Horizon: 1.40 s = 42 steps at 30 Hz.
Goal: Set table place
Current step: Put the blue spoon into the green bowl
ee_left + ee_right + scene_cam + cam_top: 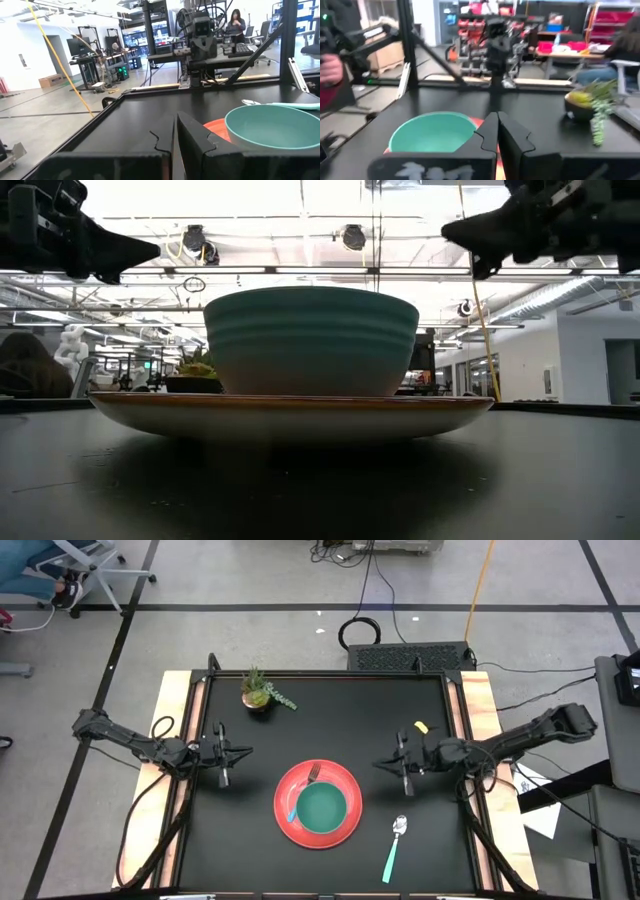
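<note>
Reaching in level from the table's (230,830) two short sides, both arms hang above the black top with their tips facing each other across the plate. The left claw (246,752) sits over the left part of the table, clenched with nothing between its fingers. The right claw (378,763) mirrors it on the right, also clenched and empty.

The table is matte black with pale wooden strips at its short ends. A small potted plant (261,692) stands near the far edge. Beyond lies a workshop floor with cables, desks and racks; a person (235,22) is visible far back in the left wrist view.

The red plate (345,780) lies at the near middle, the teal bowl (321,808) resting on it. The fork (301,792) lies on the plate against the bowl's left side, tines pointing away toward the far edge. The spoon (394,849) lies on the table right of the plate, apart from it, its long axis slightly slanted, bowl end far, teal handle near.
</note>
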Each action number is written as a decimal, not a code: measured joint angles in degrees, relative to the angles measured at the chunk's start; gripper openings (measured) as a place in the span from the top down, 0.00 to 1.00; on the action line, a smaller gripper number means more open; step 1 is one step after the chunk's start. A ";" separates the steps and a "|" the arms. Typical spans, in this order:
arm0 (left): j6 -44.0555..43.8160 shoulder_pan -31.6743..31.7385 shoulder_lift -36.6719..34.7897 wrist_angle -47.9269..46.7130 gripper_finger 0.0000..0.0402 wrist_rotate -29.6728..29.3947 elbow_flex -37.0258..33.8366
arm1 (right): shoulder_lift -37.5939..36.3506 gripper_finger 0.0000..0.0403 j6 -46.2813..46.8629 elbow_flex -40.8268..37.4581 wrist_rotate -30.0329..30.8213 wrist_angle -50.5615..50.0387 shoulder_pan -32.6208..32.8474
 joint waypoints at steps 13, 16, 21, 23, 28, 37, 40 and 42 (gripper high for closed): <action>-1.79 -0.01 0.00 -1.33 0.93 0.02 0.00 | -11.93 1.00 3.23 -8.68 6.76 -0.17 3.66; -2.02 0.01 0.00 -1.33 0.93 0.04 0.00 | -12.10 1.00 3.48 -9.39 11.93 0.19 6.65; -2.88 -0.01 0.00 -1.33 0.93 0.04 0.00 | -12.31 1.00 -0.89 -9.57 22.16 0.41 13.52; -3.30 0.00 0.00 -1.38 0.93 0.04 0.00 | -12.64 1.00 -1.98 -9.57 24.69 0.81 15.82; -4.13 0.01 0.00 -1.38 0.93 0.04 0.00 | -12.71 1.00 -1.57 -9.57 25.16 -0.17 19.84; -4.13 0.00 -0.01 -1.74 0.93 0.04 0.00 | -10.60 1.00 0.78 -5.47 24.80 -9.46 27.62; -4.13 0.00 -0.02 -1.81 0.93 0.04 0.00 | -8.57 1.00 1.81 -0.67 24.65 -16.99 29.31; -4.13 0.00 0.00 -1.83 0.93 0.04 0.00 | -6.78 1.00 1.85 3.16 24.54 -23.17 30.19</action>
